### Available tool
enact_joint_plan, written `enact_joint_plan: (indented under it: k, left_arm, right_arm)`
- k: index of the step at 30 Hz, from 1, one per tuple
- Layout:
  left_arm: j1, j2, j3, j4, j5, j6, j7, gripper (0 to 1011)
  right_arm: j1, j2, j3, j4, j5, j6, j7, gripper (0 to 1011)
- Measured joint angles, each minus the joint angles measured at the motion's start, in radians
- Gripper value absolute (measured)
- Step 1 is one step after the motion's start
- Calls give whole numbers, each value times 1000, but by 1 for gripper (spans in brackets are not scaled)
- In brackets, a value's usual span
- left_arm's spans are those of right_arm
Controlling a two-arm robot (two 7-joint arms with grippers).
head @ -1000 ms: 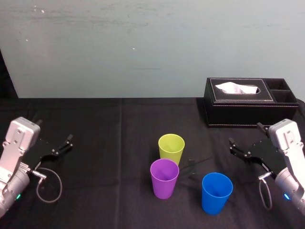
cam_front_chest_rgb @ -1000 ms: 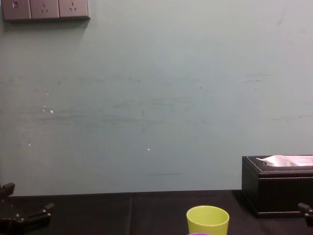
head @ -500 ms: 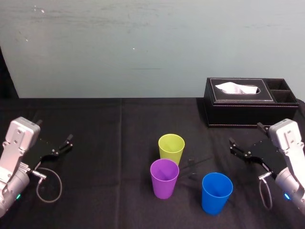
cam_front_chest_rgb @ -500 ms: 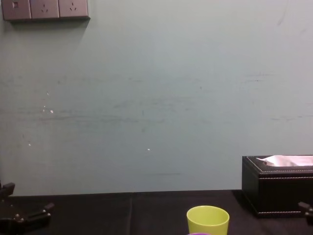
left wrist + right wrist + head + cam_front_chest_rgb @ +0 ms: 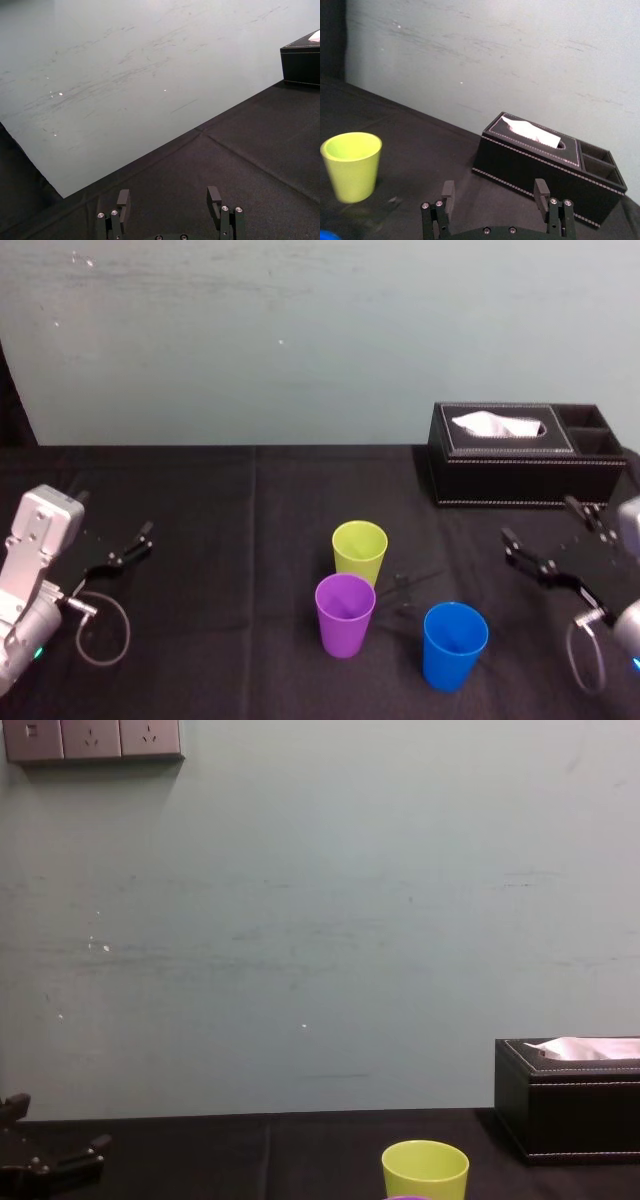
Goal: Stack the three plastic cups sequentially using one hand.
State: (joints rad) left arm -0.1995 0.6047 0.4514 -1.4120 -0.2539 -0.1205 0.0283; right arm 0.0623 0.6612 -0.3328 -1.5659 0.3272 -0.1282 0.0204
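Three cups, green (image 5: 360, 549), purple (image 5: 345, 614), blue (image 5: 455, 644), stand between wide-spread left pincer (image 5: 115, 515) and wide-spread right pincer (image 5: 539, 521).

lime-green cup (image 5: 425, 1168): base cut by chest view's lower edge
purple cup (image 5: 405, 1198): rim sliver at that edge
tissue box (image 5: 565, 1105): right end cropped

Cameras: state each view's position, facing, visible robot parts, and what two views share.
Head view: high, looking down on green cup, purple cup, blue cup, tissue box; left hand and right hand open at the sides.
Chest view: low, facing the wall across the table; left hand lower left.
Left wrist view: on left arm, facing wall and table; own fingers.
Right wrist view: on right arm, facing green cup and tissue box; own fingers.
Shared: green cup and tissue box in chest and right wrist views.
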Motion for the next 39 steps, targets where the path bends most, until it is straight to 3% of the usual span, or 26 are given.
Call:
enact_joint_plan:
  k: [6, 7, 10, 19, 24, 30, 35, 39]
  left_arm:
    - [0, 0, 0, 0, 0, 0, 0, 1000]
    - [0, 0, 0, 0, 0, 0, 0, 1000]
    - [0, 0, 0, 0, 0, 0, 0, 1000]
    - [0, 0, 0, 0, 0, 0, 0, 1000]
    - [0, 0, 0, 0, 0, 0, 0, 1000]
    - [0, 0, 0, 0, 0, 0, 0, 1000]
    - [0, 0, 0, 0, 0, 0, 0, 1000]
    - [0, 0, 0, 0, 0, 0, 0, 1000]
  right_arm:
    - [-165, 88, 95, -135, 79, 17, 38, 1003]
    - [-165, 88, 95, -135, 79, 17, 38, 1003]
    - [-279, 136, 161, -207, 122, 18, 52, 1003]
    - [-483, 199, 266, -306, 181, 18, 92, 1003]
    - [-573, 222, 291, -351, 180, 21, 122, 1003]
    - [-632, 225, 294, -373, 175, 13, 160, 1003]
    - [-621, 207, 263, -365, 169, 17, 184, 1003]
    - [-579, 174, 224, -341, 165, 41, 198, 1003]
